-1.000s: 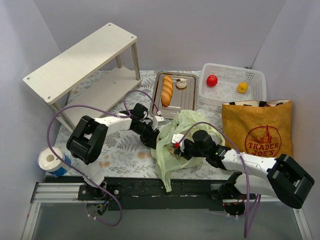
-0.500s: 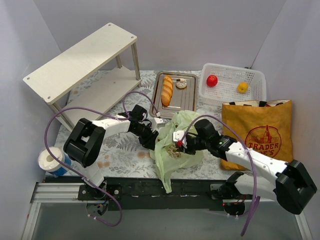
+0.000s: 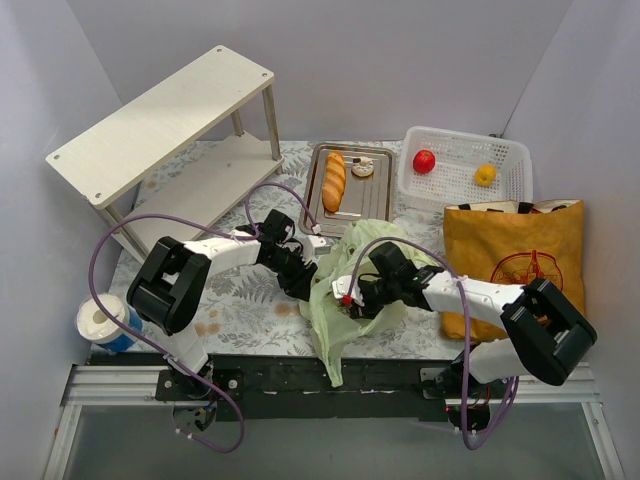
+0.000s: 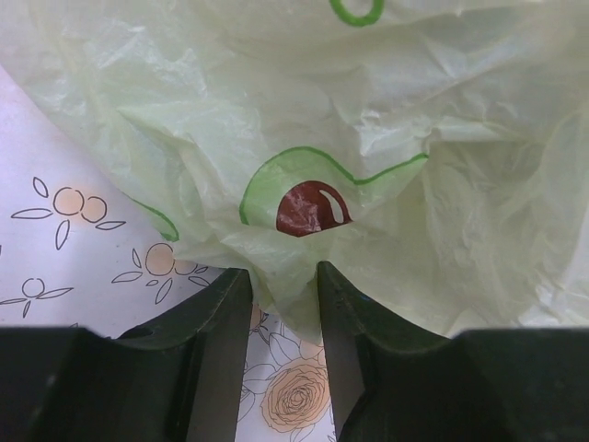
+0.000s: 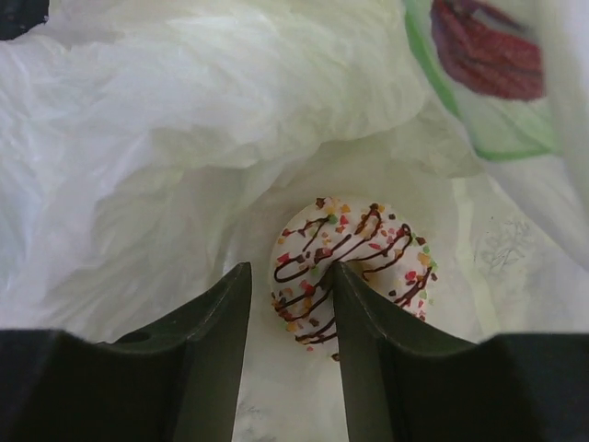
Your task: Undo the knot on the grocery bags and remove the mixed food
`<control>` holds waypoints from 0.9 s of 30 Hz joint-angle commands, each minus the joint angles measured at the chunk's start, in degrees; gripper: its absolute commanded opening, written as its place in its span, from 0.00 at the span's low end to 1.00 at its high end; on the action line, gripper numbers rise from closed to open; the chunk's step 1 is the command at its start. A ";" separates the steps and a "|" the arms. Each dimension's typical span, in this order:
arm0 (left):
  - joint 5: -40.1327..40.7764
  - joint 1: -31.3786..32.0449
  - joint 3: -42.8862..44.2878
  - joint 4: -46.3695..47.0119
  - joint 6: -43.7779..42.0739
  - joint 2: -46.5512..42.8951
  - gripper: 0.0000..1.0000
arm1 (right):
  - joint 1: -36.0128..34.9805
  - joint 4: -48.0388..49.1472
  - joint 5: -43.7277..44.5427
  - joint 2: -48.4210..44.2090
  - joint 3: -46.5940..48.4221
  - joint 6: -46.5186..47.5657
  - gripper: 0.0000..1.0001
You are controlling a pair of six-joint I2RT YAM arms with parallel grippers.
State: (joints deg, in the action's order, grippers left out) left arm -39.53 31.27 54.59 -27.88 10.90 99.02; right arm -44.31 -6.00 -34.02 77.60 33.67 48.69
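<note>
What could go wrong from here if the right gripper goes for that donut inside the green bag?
The right gripper is open and off-centre from the donut; closing may clip its iced edge or nip the thin plastic instead. The left gripper pinches only a small fold of the green bag; if that slips, the mouth could collapse over the donut.

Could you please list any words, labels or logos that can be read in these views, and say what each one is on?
Mustard tote: the lettering in its round red logo is too small and blurred to read here.
Pale green bag: printed green outlines and a dark red shape, no letters.
Nothing else shows any text.
</note>
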 commanded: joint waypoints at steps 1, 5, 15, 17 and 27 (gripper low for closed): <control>4.99 0.11 -1.94 -2.97 -1.05 -0.15 0.35 | -0.68 2.84 5.72 2.99 1.57 2.19 0.48; 4.81 0.11 -1.50 -3.15 -0.96 -0.06 0.35 | -0.68 -2.42 6.86 4.40 2.45 7.55 0.31; 7.62 0.11 0.70 -4.46 -2.02 0.03 0.34 | 3.44 -24.83 3.09 -5.87 11.59 15.81 0.01; 8.24 0.11 1.31 -4.99 -2.11 -0.15 0.34 | 8.09 -28.18 -0.85 -7.81 13.61 18.98 0.01; 10.78 -0.24 2.19 -8.68 -4.39 -0.76 0.32 | 11.27 -51.65 -8.08 -15.97 29.52 29.36 0.01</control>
State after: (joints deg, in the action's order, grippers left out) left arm -34.74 31.38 56.88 -32.80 9.26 98.98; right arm -33.15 -45.41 -36.99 65.89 57.78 72.47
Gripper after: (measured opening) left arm 0.325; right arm 0.047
